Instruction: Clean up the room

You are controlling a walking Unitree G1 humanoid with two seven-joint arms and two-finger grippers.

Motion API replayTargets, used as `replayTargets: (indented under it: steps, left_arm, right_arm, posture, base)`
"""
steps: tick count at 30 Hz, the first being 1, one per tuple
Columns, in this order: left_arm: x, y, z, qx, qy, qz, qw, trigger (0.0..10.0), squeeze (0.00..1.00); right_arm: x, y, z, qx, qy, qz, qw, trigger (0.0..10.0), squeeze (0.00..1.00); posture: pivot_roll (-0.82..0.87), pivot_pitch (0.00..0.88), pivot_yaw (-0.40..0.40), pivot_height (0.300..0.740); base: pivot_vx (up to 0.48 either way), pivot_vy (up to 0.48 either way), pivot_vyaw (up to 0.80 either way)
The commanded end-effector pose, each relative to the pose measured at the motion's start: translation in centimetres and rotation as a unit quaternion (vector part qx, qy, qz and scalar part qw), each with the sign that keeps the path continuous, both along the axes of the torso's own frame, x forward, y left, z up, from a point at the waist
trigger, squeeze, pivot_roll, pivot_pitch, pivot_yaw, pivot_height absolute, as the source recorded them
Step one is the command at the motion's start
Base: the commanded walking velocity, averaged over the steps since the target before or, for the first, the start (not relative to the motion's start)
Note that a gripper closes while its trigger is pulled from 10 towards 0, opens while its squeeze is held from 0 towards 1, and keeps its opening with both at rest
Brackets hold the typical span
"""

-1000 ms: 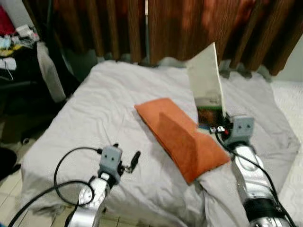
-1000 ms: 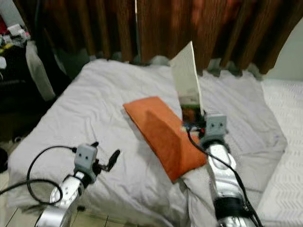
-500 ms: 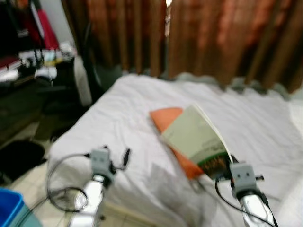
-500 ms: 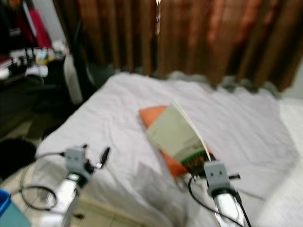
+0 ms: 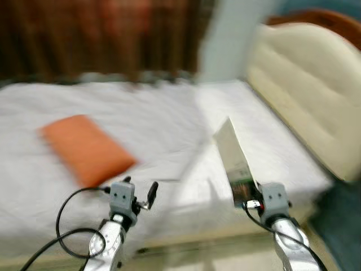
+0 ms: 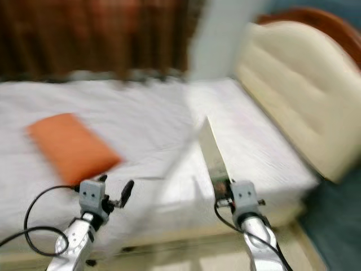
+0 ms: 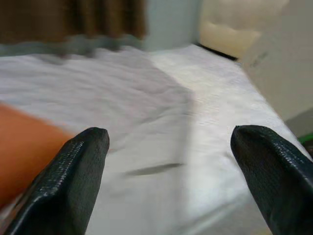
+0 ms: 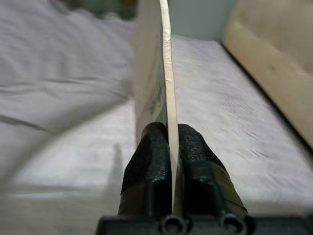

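My right gripper [image 5: 246,199] is shut on a thin pale book [image 5: 232,155] with a green lower cover, held upright on edge above the near side of the bed. The right wrist view shows the book [image 8: 157,68] pinched between both black fingers [image 8: 149,161]. My left gripper [image 5: 151,193] is open with nothing in it, in front of the bed's near edge. In the left wrist view its fingers [image 7: 78,176] stand wide apart over the white sheet. An orange pillow [image 5: 86,148] lies on the bed to the left.
The bed [image 5: 169,124] has a white sheet and a cream padded headboard [image 5: 304,84] at the right. Brown curtains [image 5: 96,34] hang behind it. A dark blue-green patch [image 5: 338,220] lies at the lower right. The head views are blurred.
The whole view has swung to the right: the headboard has come into sight and the orange pillow now lies far left. The book stays in my right gripper, now upright.
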State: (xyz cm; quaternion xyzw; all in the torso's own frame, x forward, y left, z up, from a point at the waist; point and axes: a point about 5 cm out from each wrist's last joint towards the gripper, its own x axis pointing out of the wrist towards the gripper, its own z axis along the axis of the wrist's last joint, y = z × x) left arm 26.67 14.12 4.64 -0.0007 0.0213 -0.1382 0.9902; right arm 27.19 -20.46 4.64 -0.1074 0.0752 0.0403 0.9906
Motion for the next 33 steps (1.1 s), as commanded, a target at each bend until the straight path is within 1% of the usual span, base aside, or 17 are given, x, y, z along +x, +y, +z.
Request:
replayTargets:
  steps: [1, 3, 8, 9, 10, 11, 12, 13, 14, 15, 17, 20, 23, 24, 26, 31, 33]
  left_arm:
    - [0.0, -0.7, 0.0, -0.002, 0.001, -0.003, 1.000, 10.0, 0.00]
    - [0.1, -0.6, -0.1, -0.009, 0.006, 0.015, 1.000, 10.0, 0.00]
    - [0.0, -0.6, -0.2, 0.001, 0.007, 0.020, 1.000, 10.0, 0.00]
    - [0.0, -0.6, -0.2, 0.004, 0.005, 0.022, 1.000, 10.0, 0.00]
    - [0.1, -0.1, 0.3, 0.011, -0.012, 0.032, 0.999, 10.0, 0.00]
    - [-0.2, 0.6, 1.0, 0.022, -0.039, 0.045, 0.998, 10.0, 0.00]
    - [-0.2, 0.6, 1.0, 0.022, -0.039, 0.045, 0.998, 10.0, 0.00]
    - [-0.4, 1.0, 1.6, 0.031, -0.058, 0.053, 0.996, 10.0, 0.00]
    - [-1.6, 1.4, 2.8, 0.043, -0.091, 0.048, 0.994, 10.0, 0.00]
    - [-1.6, 1.4, 2.8, 0.043, -0.091, 0.048, 0.994, 10.0, 0.00]
    - [-2.4, 1.4, 3.3, 0.045, -0.096, 0.048, 0.993, 10.0, 0.00]
    - [-2.6, 1.5, 3.3, 0.047, -0.090, 0.052, 0.993, 10.0, 0.00]
    - [-1.5, 0.8, 3.2, 0.037, -0.075, 0.057, 0.995, 10.0, 0.00]
    - [-1.5, 0.8, 3.2, 0.037, -0.075, 0.057, 0.995, 10.0, 0.00]
    - [-0.8, 0.7, 3.5, 0.003, -0.068, 0.067, 0.995, 10.0, 0.00]
    - [-0.4, 0.8, 3.5, -0.021, -0.052, 0.082, 0.995, 10.0, 0.00]
    - [-0.5, 0.8, 3.4, -0.022, -0.047, 0.083, 0.995, 10.0, 0.00]
  right_arm:
    - [0.3, -0.4, 0.3, 0.009, -0.002, -0.007, 1.000, 0.0, 0.00]
    - [0.6, -0.1, 0.3, 0.022, -0.002, 0.003, 1.000, 0.0, 0.00]
    - [0.8, 0.3, 0.2, 0.025, 0.003, 0.014, 1.000, 0.0, 0.00]
    - [0.9, 0.3, 0.2, 0.025, 0.004, 0.015, 1.000, 0.0, 0.00]
    - [0.8, 0.3, 0.4, 0.033, -0.001, 0.015, 0.999, 0.0, 0.00]
    - [0.3, 0.0, 0.7, 0.049, -0.013, 0.011, 0.999, 0.0, 0.00]
    - [0.3, 0.0, 0.7, 0.049, -0.013, 0.011, 0.999, 0.0, 0.00]
    - [-0.1, -0.2, 0.9, 0.061, -0.022, 0.008, 0.998, 0.0, 0.00]
    - [-1.8, -0.7, 1.4, 0.081, -0.041, 0.003, 0.996, 0.0, 0.00]
    - [-1.8, -0.7, 1.4, 0.081, -0.041, 0.003, 0.996, 0.0, 0.00]
    - [-3.4, -0.9, 1.1, 0.091, -0.039, 0.002, 0.995, 0.0, 0.00]
    - [-3.9, -0.9, 0.8, 0.095, -0.032, 0.002, 0.995, 0.0, 0.00]
    - [-2.8, -0.7, 0.7, 0.090, -0.035, 0.007, 0.995, 0.0, 0.00]
    - [-2.8, -0.7, 0.7, 0.090, -0.035, 0.007, 0.995, 0.0, 0.00]
    - [-1.8, -0.3, 1.0, 0.092, -0.040, 0.012, 0.995, 0.0, 0.00]
    - [-0.7, 0.2, 1.7, 0.102, -0.040, 0.023, 0.994, 0.0, 0.00]
    - [-0.6, 0.3, 1.8, 0.103, -0.040, 0.025, 0.994, 0.0, 0.00]
  posture:
    - [-0.03, 0.011, -0.038, 0.740]
    - [-0.03, 0.013, -0.036, 0.740]
    - [-0.02, 0.015, -0.035, 0.740]
    - [-0.02, 0.015, -0.035, 0.740]
    - [-0.02, 0.013, -0.039, 0.740]
    - [-0.02, 0.013, -0.042, 0.740]
    - [-0.02, 0.013, -0.042, 0.740]
    - [-0.02, 0.013, -0.042, 0.740]
    - [-0.01, 0.013, -0.050, 0.740]
    - [-0.01, 0.013, -0.050, 0.740]
    - [-0.01, 0.010, -0.051, 0.740]
    - [-0.01, 0.004, -0.050, 0.740]
    - [0.00, 0.000, -0.043, 0.740]
    - [0.00, 0.000, -0.043, 0.740]
    - [-0.01, 0.000, -0.037, 0.740]
    - [-0.01, 0.000, -0.030, 0.740]
    - [-0.01, 0.000, -0.029, 0.740]
  base:
    - [0.000, -0.458, 0.00]
    - [0.000, -0.458, 0.00]
    - [0.000, -0.458, 0.00]
    - [0.000, -0.458, 0.00]
    - [0.000, -0.439, 0.00]
    - [0.251, -0.405, 0.00]
    - [0.251, -0.405, 0.00]
    - [0.251, -0.405, 0.00]
    - [0.300, -0.371, 0.00]
    - [0.300, -0.371, 0.00]
    - [0.338, -0.334, 0.00]
    - [0.364, -0.307, 0.00]
    - [0.000, 0.000, 0.00]
    - [0.000, 0.000, 0.00]
    - [0.480, 0.000, 0.00]
    - [0.480, 0.000, 0.00]
    - [0.480, 0.000, 0.00]
